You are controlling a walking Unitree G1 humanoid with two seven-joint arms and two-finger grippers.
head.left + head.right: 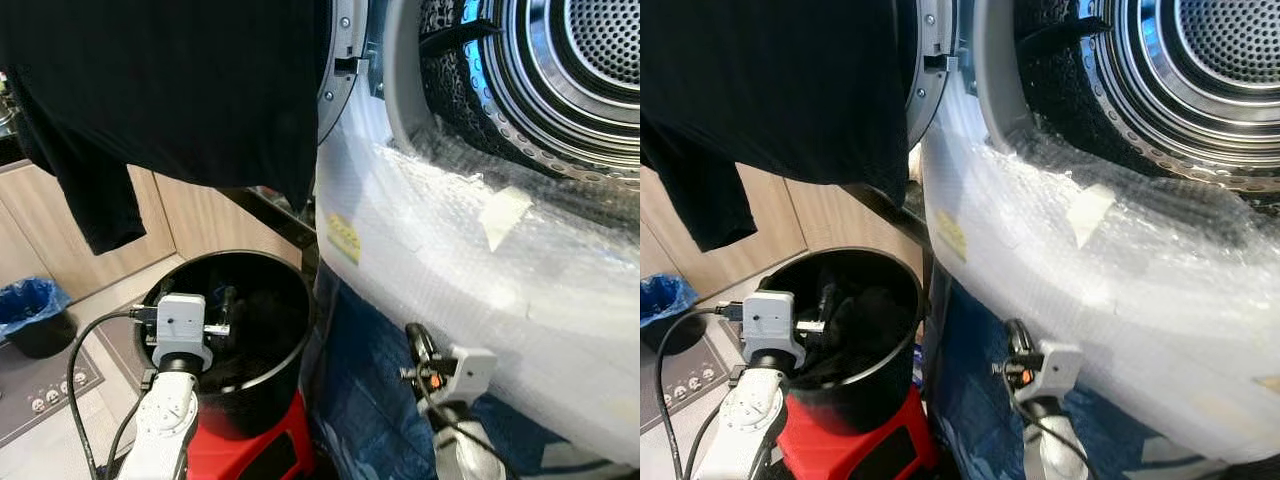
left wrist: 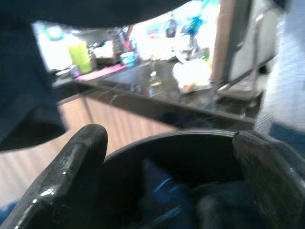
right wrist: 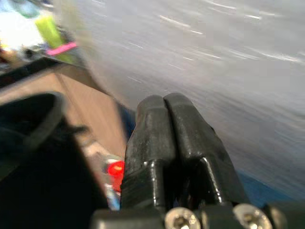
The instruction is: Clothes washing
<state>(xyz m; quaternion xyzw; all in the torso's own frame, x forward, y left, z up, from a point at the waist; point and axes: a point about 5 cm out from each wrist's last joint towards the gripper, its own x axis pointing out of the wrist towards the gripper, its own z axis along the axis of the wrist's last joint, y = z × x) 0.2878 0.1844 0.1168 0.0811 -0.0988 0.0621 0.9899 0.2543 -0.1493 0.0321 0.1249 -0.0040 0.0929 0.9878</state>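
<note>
So this is all going on in a kitchen corner: wood-front cabinets (image 1: 40,230) are running along the back with a dark countertop (image 2: 157,93) on top, and in the left wrist view there's clutter sitting on that counter, though it's too blurry to say what. Down on the floor to the left a small bin with a blue liner (image 1: 35,315) is standing next to a flat panel with round knobs.

The washing machine (image 1: 470,250) is taking up the whole right side, its front wrapped in bubble wrap, with blue plastic sheeting (image 1: 360,400) hanging below. The door (image 1: 340,60) is swung open and the shiny perforated drum (image 1: 590,70) is showing, with something dark lying against its left inner edge.

A black garment (image 1: 170,90) is hanging across the top left, covering most of the door, one sleeve dangling down in front of the cabinets.

Below it a black bucket (image 1: 285,345) is sitting on a red stool (image 1: 250,450), just beside the washer, with dark clothes (image 2: 190,205) piled inside.

The left gripper (image 2: 171,186) is reaching into the bucket mouth, its fingers (image 2: 66,186) spread wide apart right above the pile, not touching anything as far as I can see. The right gripper (image 3: 167,138) is hanging low in front of the washer's wrapped front, fingers pressed tight together with nothing between them.
</note>
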